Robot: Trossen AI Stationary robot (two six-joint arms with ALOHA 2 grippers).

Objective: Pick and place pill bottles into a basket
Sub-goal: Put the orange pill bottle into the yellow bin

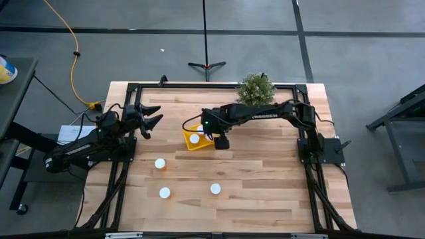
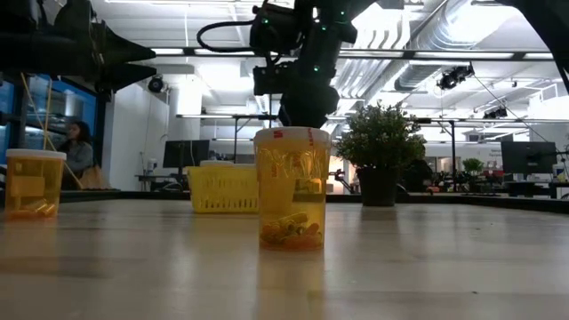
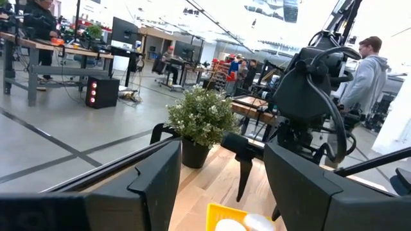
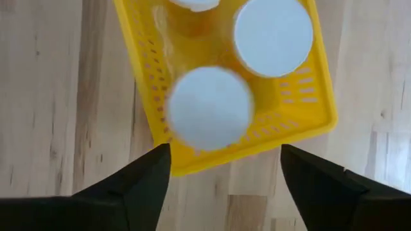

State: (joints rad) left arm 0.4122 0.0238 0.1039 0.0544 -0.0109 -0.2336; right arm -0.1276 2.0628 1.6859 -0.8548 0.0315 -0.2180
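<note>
The yellow basket [image 1: 192, 141] sits mid-table and holds three white-capped pill bottles in the right wrist view: two sharp caps [image 4: 273, 35] and one blurred cap [image 4: 209, 109] by the basket wall nearest my fingers. Whether the blurred one rests on the basket floor I cannot tell. My right gripper [image 4: 225, 186] hangs above the basket's edge, pointing steeply down, open, with its fingers clear of the blurred cap. Three more pill bottles [image 1: 160, 163], [image 1: 165, 192], [image 1: 215, 188] stand upright on the wood nearer the front. My left gripper [image 1: 151, 119] waits open at the table's left, roughly level.
A potted plant [image 1: 256, 88] stands at the far edge behind the right arm. Black frame rails [image 1: 119, 179] run along the table's sides. In the low view one bottle [image 2: 292, 188] stands close in front of the basket [image 2: 224, 188]. People show in the room beyond.
</note>
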